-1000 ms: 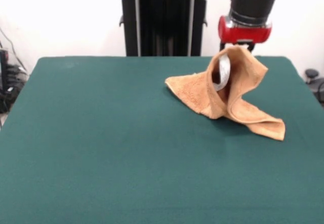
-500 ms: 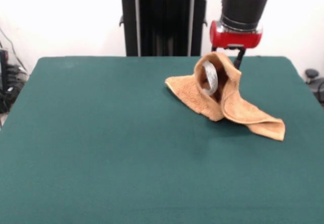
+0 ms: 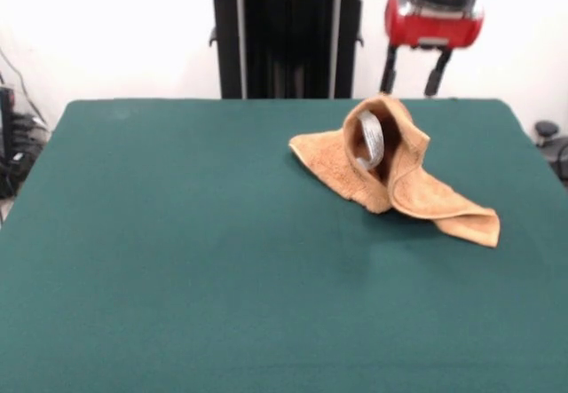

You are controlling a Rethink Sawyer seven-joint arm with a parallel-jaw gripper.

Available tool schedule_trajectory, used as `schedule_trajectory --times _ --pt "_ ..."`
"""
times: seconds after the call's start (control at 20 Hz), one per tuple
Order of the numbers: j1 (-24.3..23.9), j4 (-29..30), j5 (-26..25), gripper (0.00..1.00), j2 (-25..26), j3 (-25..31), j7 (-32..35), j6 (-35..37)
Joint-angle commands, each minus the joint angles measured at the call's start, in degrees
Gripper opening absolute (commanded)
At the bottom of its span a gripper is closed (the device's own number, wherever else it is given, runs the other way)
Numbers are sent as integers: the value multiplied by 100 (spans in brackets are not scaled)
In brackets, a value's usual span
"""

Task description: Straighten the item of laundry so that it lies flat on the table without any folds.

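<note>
Lying bunched on the right half of the green tabletop [image 3: 177,260], toward its far edge, the orange-tan towel [image 3: 399,176] is far from flat: its middle stands up in a hollow peak with a grey woven band [image 3: 370,138] showing inside the fold, one flap spreads left along the cloth, and another trails to a corner at the near right. Above the peak and clear of it hangs the tool [image 3: 414,71], its two dark fingers [image 3: 389,69] spread apart and holding nothing, under the red and black arm [image 3: 437,11], with the black pedestal [image 3: 288,34] behind at the far edge
</note>
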Motion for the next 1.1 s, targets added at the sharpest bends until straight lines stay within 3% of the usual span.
schedule_trajectory --times 0.05,0.55,1.1 --pt "351 185 462 100 -489 -69 1234 1553" --pt "298 -222 577 100 -654 -71 1159 2403" --pt "-33 -1374 324 100 537 208 721 2338"
